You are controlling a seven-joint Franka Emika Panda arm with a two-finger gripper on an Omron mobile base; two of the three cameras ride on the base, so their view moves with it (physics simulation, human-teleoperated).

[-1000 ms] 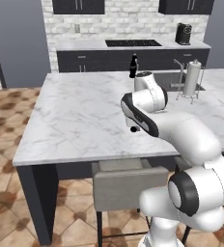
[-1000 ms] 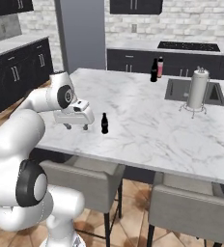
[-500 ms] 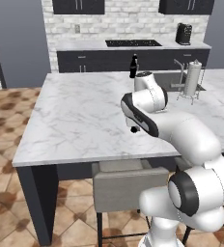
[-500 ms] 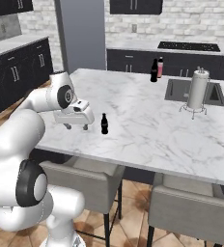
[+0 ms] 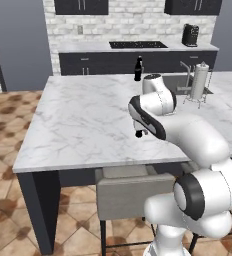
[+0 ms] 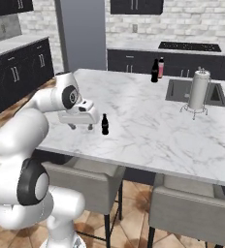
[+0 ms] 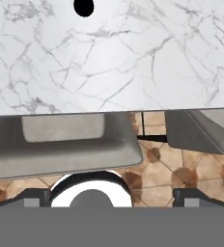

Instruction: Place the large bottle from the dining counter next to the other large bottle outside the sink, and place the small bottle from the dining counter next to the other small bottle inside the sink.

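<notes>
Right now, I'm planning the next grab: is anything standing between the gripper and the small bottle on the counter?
Nothing visible. The open gripper hangs just beside the small bottle, with only bare counter between them.

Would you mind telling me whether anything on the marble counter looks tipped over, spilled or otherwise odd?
Nothing stands out. The small dark bottle stands upright on the counter beside the open claw, and the dark bottle and pink bottle stand upright together near the sink.
</notes>
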